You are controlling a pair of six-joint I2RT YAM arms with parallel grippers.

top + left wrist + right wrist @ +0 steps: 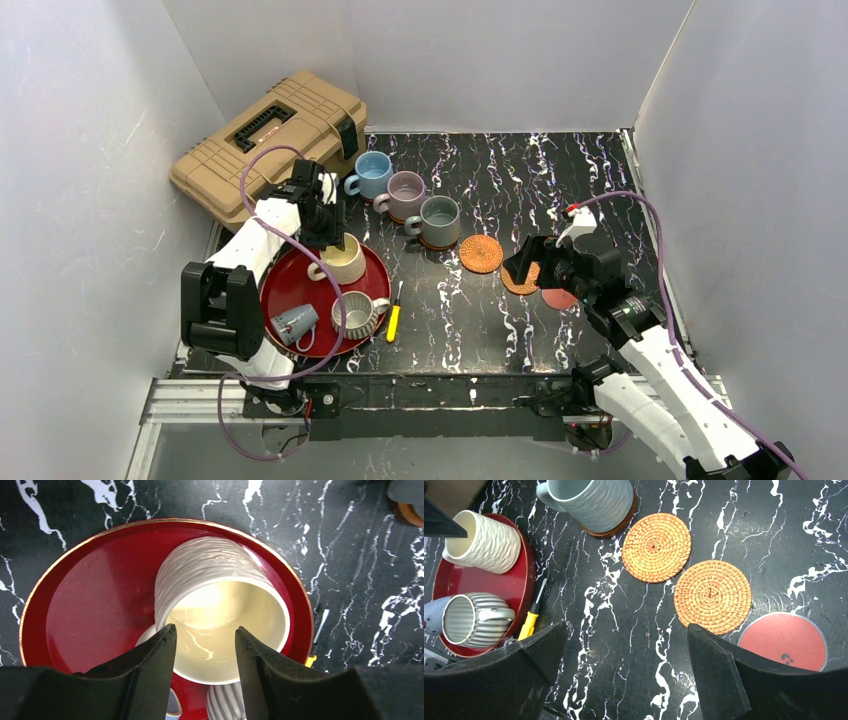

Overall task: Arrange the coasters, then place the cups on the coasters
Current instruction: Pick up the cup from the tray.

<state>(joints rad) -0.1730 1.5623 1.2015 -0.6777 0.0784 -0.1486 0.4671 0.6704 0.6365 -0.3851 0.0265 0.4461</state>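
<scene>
My left gripper (206,632) hovers open over the cream-yellow cup (210,570), which stands on the red tray (90,595); its jaws frame the cup's near rim without pinching it. The ribbed cup (360,313) stands upright and a small pale grey cup (295,323) lies on its side on that tray. The light blue (373,175), mauve (405,195) and grey-green (438,222) cups stand on dark brown coasters (611,530). Two woven coasters (656,547) (712,596) and a red coaster (786,640) lie bare. My right gripper (626,630) hangs wide open above the table near them.
A yellow-handled screwdriver (394,322) lies just right of the tray. A tan toolbox (270,140) fills the back left corner. White walls close in the black marbled table (560,170) on three sides.
</scene>
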